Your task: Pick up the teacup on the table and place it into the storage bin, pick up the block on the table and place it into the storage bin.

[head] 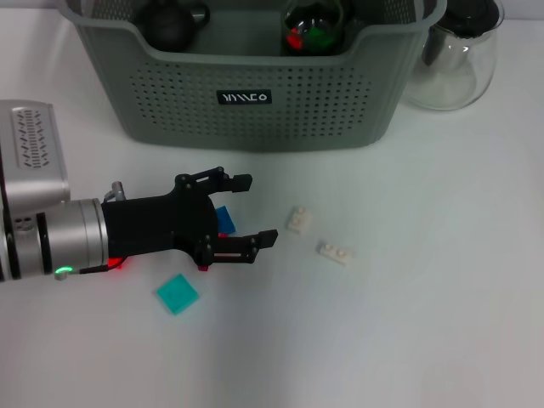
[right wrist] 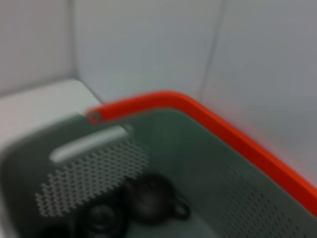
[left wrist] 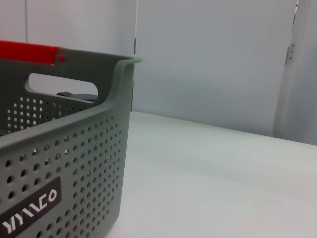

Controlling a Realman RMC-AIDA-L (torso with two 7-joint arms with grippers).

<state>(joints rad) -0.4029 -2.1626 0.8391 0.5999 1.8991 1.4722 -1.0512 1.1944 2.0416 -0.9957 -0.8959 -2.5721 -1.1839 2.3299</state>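
the left claw (head: 246, 208) is hovering low over the table (head: 442, 323), its fingers spread apart and holding nothing. a blue block (head: 225, 220) is lying partly hidden under it, between the two fingers' roots. a teal block (head: 177, 294) is sitting near the wrist, and two small cream blocks (head: 298, 219) (head: 336, 252) are lying just past the fingertips, apart from each other.

beyond them the bin (head: 255, 106) is standing at the back of the table. inside it a dark round teacup (head: 167, 24) is resting, so i am judging the cup step done. a dark round thing with red and green inside (head: 313, 25) is lying beside it; what it is i cannot tell. the block step is looking unfinished, since the blocks are all lying on the table.

a glass pot (head: 455, 53) is standing just beside the bin. the right claw is not showing in any view; its camera is looking down into the bin from above.

the table is plain white and smooth. pale walls (left wrist: 213, 59) are rising behind it.
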